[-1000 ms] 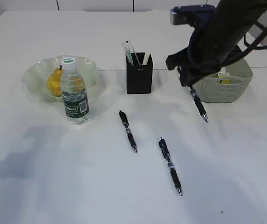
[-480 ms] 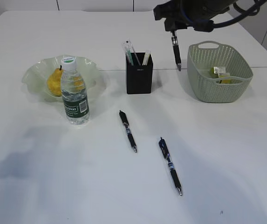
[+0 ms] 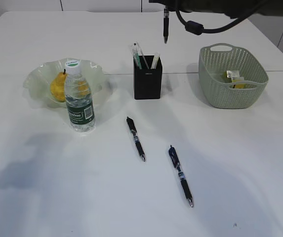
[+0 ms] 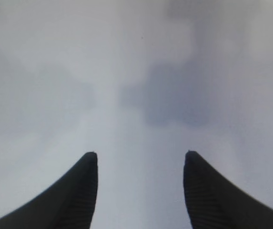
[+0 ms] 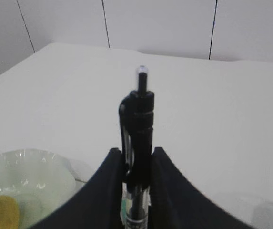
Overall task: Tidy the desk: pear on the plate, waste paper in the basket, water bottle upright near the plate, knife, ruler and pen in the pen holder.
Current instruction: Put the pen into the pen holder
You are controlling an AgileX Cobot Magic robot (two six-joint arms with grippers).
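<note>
Right wrist view: pen (image 5: 137, 138) in right hand (image 5: 136, 191).

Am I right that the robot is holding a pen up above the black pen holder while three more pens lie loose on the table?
Nearly. The exterior view shows only two loose pens on the table, one nearer the pen holder and one closer to the camera. The rest holds: the right end effector grips a pen hanging tip down above the holder.

The white table (image 3: 42, 197) carries a plate (image 3: 35, 81), bottle (image 3: 79, 101), pen holder (image 3: 147, 79), basket (image 3: 232, 76), and two pens (image 3: 136, 138) (image 3: 181, 175).
</note>
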